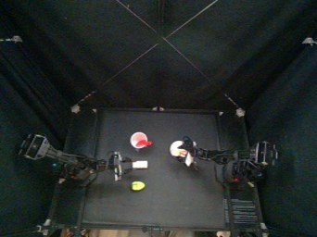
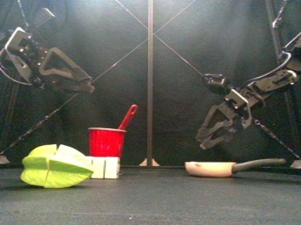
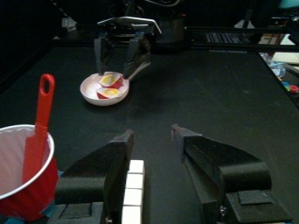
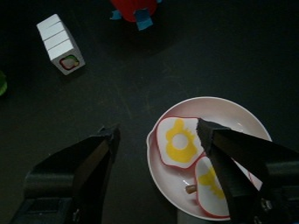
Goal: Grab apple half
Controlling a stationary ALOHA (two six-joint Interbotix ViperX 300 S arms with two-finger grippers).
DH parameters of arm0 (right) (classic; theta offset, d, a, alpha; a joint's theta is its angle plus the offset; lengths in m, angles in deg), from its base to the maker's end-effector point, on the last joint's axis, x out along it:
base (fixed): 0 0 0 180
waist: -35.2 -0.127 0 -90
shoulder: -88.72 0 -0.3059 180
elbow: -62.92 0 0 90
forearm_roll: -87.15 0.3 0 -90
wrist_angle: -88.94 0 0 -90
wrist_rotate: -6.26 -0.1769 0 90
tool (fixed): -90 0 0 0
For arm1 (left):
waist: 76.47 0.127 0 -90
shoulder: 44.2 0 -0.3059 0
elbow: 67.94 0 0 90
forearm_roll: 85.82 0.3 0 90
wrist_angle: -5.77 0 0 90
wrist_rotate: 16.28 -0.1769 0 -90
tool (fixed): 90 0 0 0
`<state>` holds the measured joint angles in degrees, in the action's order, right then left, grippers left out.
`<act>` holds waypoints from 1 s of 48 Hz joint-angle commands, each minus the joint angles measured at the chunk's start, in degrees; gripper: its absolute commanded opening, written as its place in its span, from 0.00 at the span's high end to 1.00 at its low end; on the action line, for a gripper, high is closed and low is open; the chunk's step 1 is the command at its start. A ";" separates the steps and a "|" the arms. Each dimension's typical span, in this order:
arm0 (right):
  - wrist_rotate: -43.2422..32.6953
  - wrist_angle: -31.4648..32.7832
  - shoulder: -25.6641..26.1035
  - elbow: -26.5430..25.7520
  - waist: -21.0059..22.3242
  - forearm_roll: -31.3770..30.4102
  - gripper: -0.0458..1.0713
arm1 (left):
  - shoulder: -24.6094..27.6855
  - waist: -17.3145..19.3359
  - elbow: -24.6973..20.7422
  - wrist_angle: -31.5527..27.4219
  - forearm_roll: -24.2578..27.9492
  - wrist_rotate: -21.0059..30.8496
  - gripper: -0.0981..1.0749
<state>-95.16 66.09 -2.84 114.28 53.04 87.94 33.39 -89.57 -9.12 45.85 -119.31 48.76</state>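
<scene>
A white pan (image 4: 233,109) holds two cut fruit halves with red skin and yellow flesh (image 4: 177,140). My right gripper (image 4: 162,166) is open and hangs just above the pan, with its jaws astride the halves. The pan also shows in the front view (image 2: 217,168), below the right gripper (image 2: 212,132). A green star fruit lies at the front left and also shows in the top view (image 1: 135,185). My left gripper (image 3: 152,144) is open and empty, above a white block (image 3: 135,188). The pan with the halves shows far off in the left wrist view (image 3: 108,85).
A red cup (image 2: 107,141) with a red knife (image 2: 127,116) in it stands left of centre, with the white block (image 2: 108,168) in front of it. The cup is close beside my left gripper (image 3: 26,166). Black curtains ring the table.
</scene>
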 commanded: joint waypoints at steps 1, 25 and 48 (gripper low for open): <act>-0.09 -0.26 1.14 -0.35 0.09 -0.09 0.07 | 0.09 0.00 -0.88 0.26 0.18 0.00 0.23; -0.18 0.79 0.09 -0.97 0.70 0.62 0.07 | 0.09 0.26 -0.88 0.26 0.18 0.00 0.23; -0.18 0.88 -5.45 -3.16 3.25 2.11 0.07 | 0.09 0.26 -0.88 0.26 0.18 0.00 0.23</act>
<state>-95.34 67.23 -8.03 112.34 55.59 89.78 33.48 -89.39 -9.12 45.85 -119.31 48.76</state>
